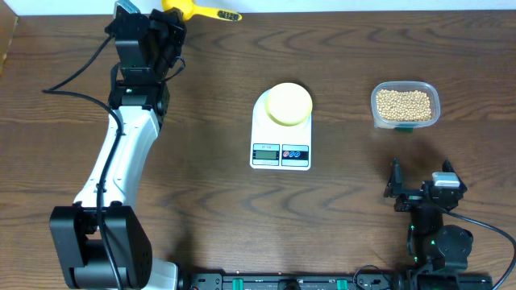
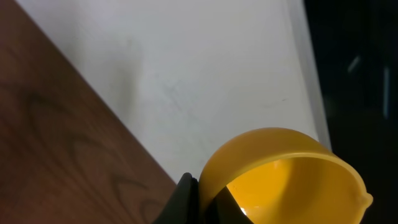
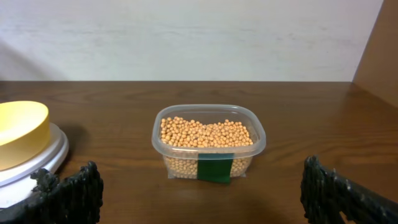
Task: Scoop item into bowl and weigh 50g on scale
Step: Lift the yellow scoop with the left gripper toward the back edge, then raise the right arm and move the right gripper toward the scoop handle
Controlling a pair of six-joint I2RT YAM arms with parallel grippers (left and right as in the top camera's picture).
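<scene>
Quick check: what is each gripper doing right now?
Left gripper: closed, jaws pinching the rim of the yellow scoop.
Right gripper: open, holding nothing.

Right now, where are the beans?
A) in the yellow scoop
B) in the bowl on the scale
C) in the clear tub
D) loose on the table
C: the beans fill the clear tub; the bowl on the scale holds none.
</scene>
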